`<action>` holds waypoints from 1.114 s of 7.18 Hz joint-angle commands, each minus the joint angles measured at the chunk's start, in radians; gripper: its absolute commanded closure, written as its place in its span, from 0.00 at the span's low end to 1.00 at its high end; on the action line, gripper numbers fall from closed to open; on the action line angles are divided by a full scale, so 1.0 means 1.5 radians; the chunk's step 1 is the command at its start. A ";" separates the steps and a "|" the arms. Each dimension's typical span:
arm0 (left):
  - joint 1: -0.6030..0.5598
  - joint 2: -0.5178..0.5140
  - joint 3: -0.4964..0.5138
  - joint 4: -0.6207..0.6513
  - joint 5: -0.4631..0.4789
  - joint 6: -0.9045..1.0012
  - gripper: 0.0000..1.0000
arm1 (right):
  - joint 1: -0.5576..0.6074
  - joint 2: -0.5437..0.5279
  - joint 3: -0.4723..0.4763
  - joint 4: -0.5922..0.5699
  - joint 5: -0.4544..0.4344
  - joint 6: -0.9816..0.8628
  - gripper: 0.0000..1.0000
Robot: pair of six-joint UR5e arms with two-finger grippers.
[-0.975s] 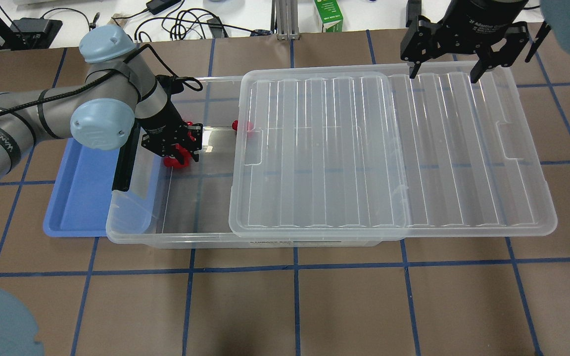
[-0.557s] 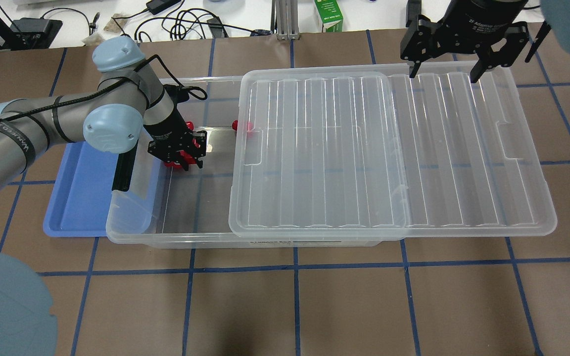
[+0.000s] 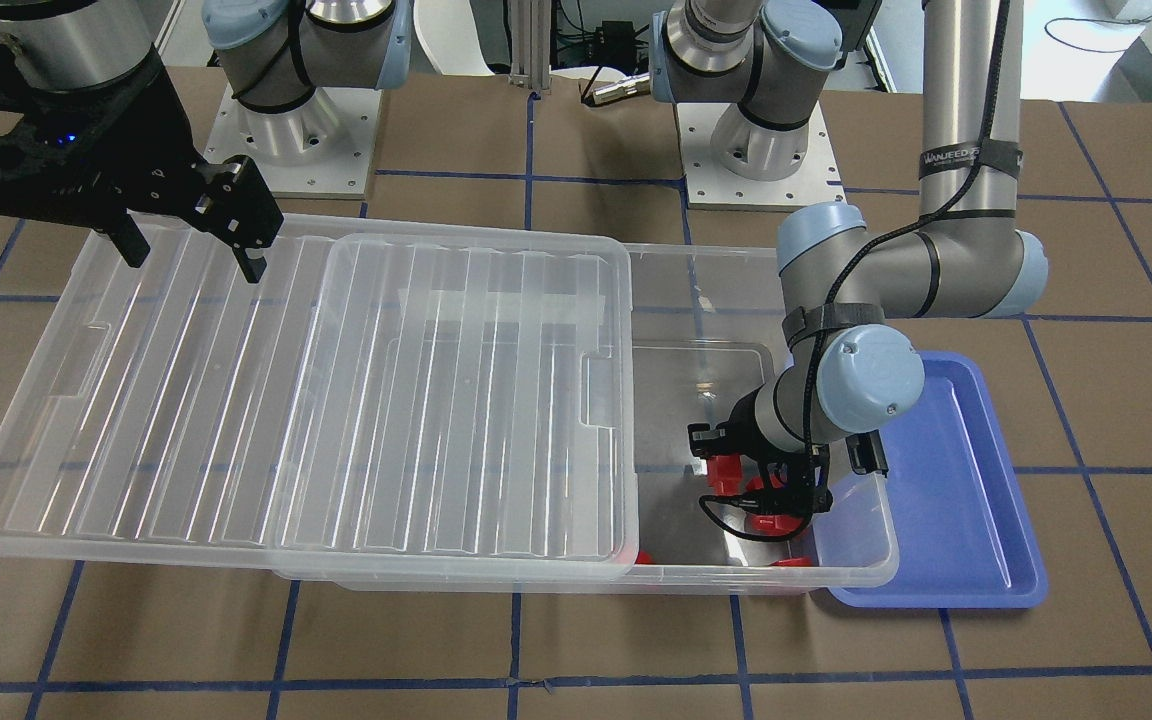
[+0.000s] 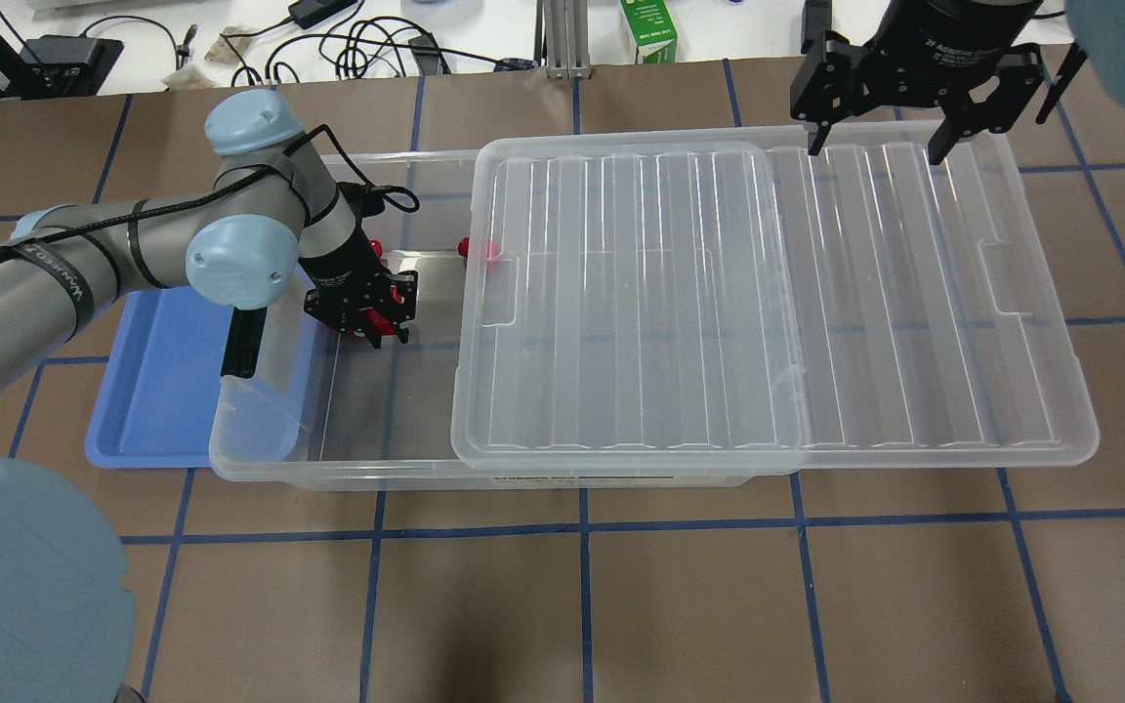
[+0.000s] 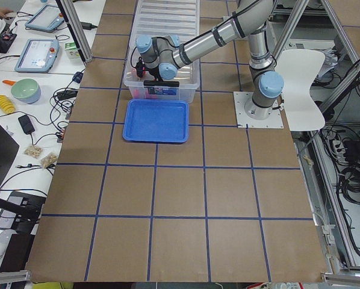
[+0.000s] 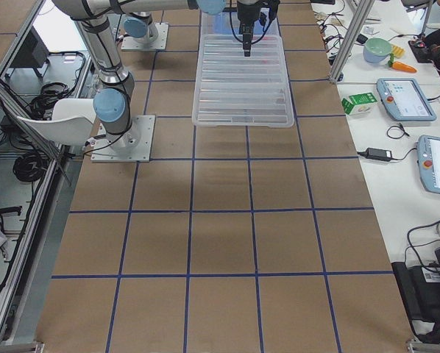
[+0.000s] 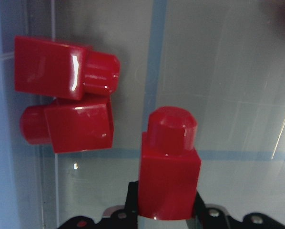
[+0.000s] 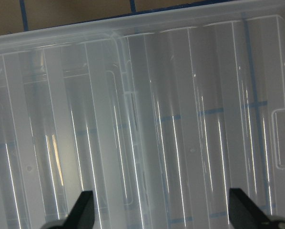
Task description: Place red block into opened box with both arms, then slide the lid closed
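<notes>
The clear box lies with its ribbed lid slid right, leaving the left end uncovered. My left gripper reaches down into that uncovered end, shut on a red block that is held between its fingers. Two more red pieces lie on the box floor just beside it, and another sits at the lid's edge. My right gripper hangs open above the lid's far right corner, its fingertips wide apart over the ribs with nothing between them.
A blue tray lies against the box's left end, partly under it. A black strip runs along the box's left rim. Cables, a green carton and devices sit beyond the table's far edge.
My left arm has moved down inside the box, carrying the red block with it. The right gripper and the lid have not moved.
</notes>
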 commanded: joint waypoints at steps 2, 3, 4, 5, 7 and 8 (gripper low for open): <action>-0.006 -0.011 -0.001 0.000 0.004 0.007 0.84 | 0.000 0.000 0.000 0.002 0.001 0.008 0.00; -0.006 -0.011 -0.004 -0.001 0.007 0.007 0.78 | 0.000 0.000 0.000 0.001 0.000 0.007 0.00; -0.006 -0.011 -0.006 -0.001 0.006 0.007 0.67 | 0.000 0.000 0.000 0.001 0.000 0.000 0.00; -0.006 -0.011 -0.007 -0.002 0.006 0.007 0.33 | 0.000 -0.001 0.003 0.002 0.000 0.000 0.00; -0.005 -0.004 -0.006 -0.006 0.008 0.006 0.00 | 0.000 -0.001 0.004 0.001 -0.001 0.000 0.00; -0.006 -0.002 0.002 -0.011 0.006 0.005 0.00 | 0.000 -0.001 0.005 0.001 -0.002 -0.001 0.00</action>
